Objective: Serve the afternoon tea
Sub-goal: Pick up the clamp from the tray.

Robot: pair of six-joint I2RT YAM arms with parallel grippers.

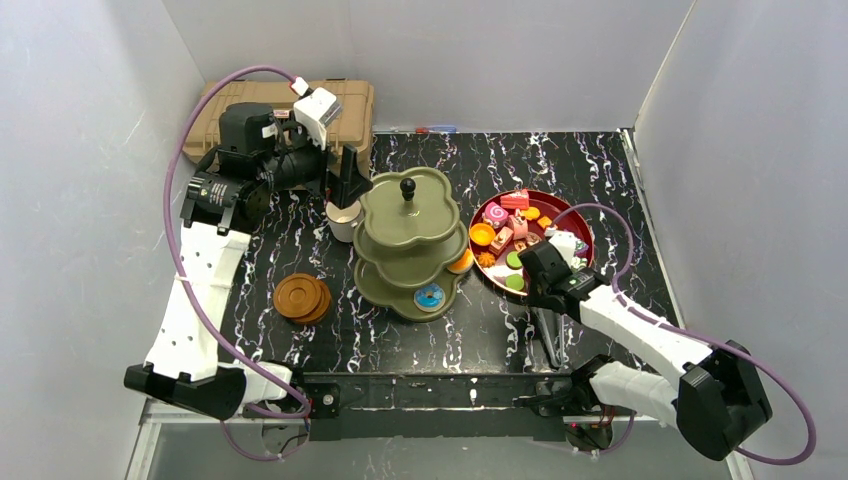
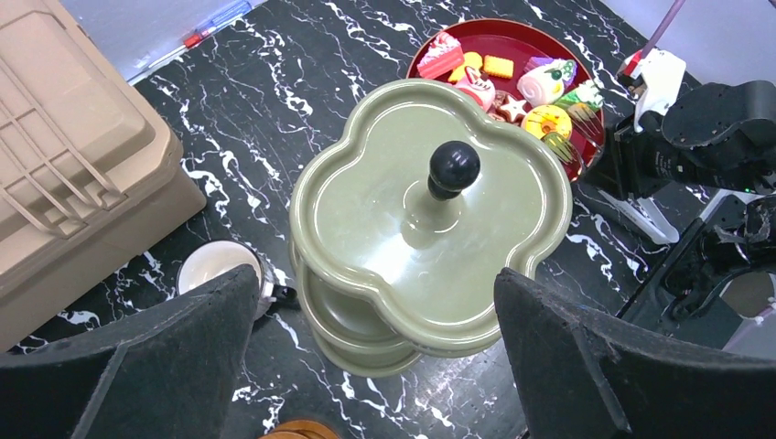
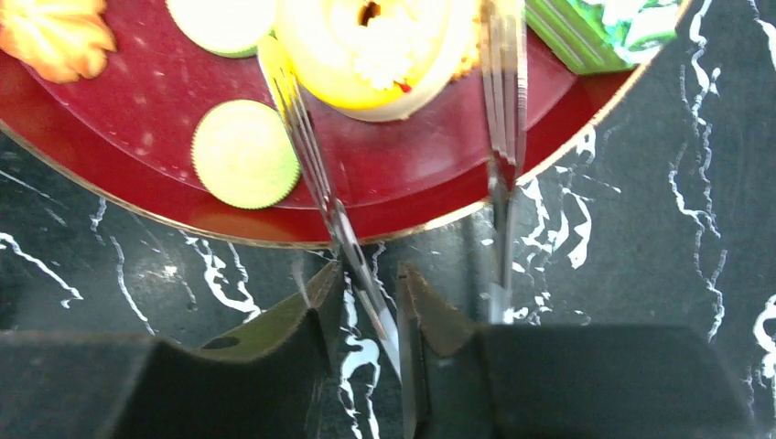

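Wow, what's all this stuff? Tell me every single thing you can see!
tiered stand: one, olive green with black knob, middle of table
doughnut: one, blue, stand's bottom tier
orange pastry: one, orange, a lower tier, right side
plate: one, dark red, right of stand
toy pastries: a heap, many colours, on the plate
tongs: one pair, silver, tips on the plate beside a yellow pastry
mug: one, white, left of stand
saucers: small stack, brown wood, front-left of stand
toolbox: one, tan, back-left corner
table: one, black marble pattern, under everything
left claw: one, black, open above the stand
right claw: one, black, over the plate's near edge, straddling one tong arm; grip unclear
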